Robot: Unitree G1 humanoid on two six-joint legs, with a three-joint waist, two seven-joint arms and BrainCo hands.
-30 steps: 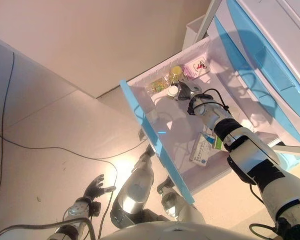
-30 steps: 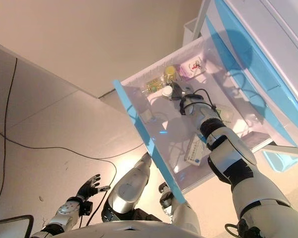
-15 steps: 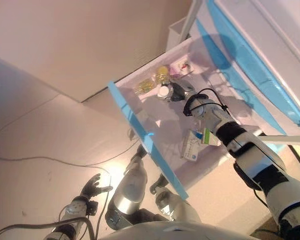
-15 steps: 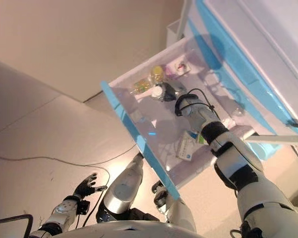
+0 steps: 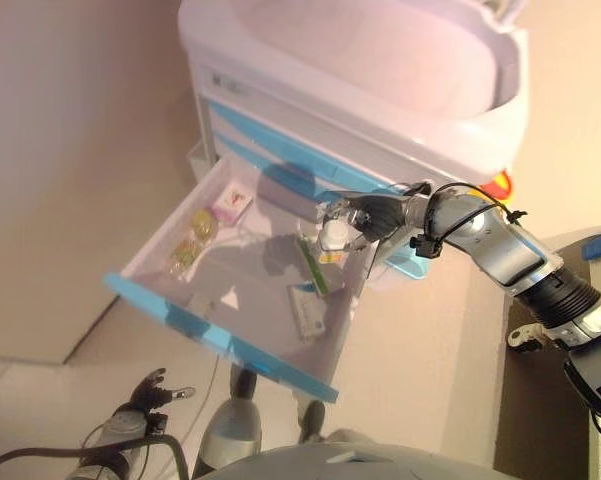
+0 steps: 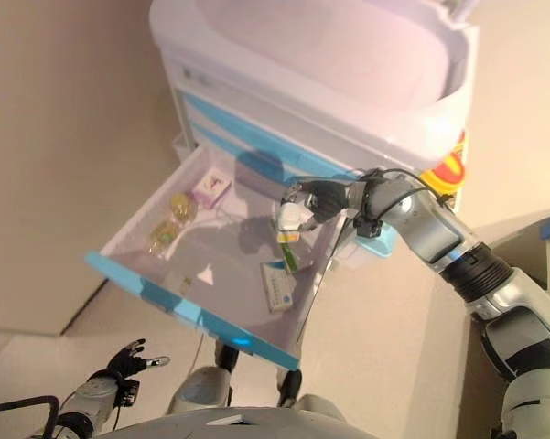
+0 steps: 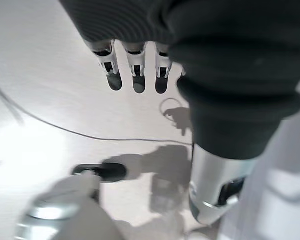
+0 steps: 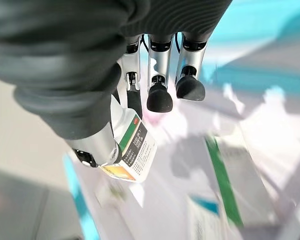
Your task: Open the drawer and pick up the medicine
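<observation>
The drawer [image 5: 216, 338], white with a blue front, stands pulled out of the cart. My right hand [image 5: 376, 215] is shut on a white medicine bottle [image 5: 332, 237] and holds it above the drawer's right side. In the right wrist view the fingers [image 8: 159, 95] and thumb curl round the labelled bottle [image 8: 134, 148]. My left hand [image 5: 146, 393] hangs low over the floor at the lower left, fingers spread and empty; its straight fingers [image 7: 135, 75] show in the left wrist view.
The drawer holds a pink box [image 5: 230, 207], yellow bottles [image 5: 194, 237], a green-edged box [image 5: 314, 272] and a flat white box [image 5: 306, 312]. The white cart [image 5: 380, 70] has more blue-fronted drawers, all closed. A beige wall stands to the left.
The camera has swung, so the whole picture has shifted. My right hand has closed on the white bottle at the drawer's back and lifted it out above the drawer.
</observation>
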